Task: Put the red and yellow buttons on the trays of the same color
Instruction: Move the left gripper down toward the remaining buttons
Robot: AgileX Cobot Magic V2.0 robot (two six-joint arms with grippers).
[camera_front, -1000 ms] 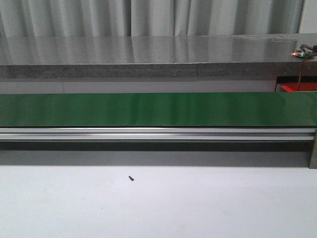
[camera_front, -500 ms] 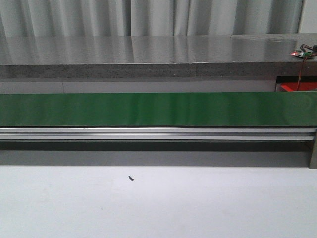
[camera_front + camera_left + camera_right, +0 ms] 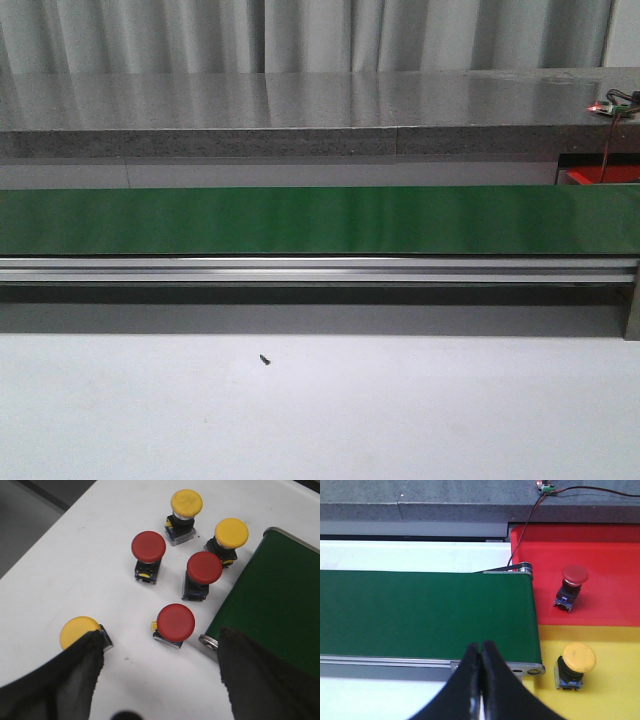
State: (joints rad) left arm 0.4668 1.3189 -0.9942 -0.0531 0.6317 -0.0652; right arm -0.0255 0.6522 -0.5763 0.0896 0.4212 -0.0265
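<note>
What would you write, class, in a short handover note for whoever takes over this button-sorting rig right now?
Left gripper: open, holding nothing, above the unsorted group.
Right gripper: shut, empty, over the near edge of the green conveyor belt.
Done: one red mushroom-head button stands on the red tray; one yellow mushroom-head button stands on the yellow tray.
Left: six buttons on the white table by the belt's end, three red and three yellow. The belt carries none.
</note>
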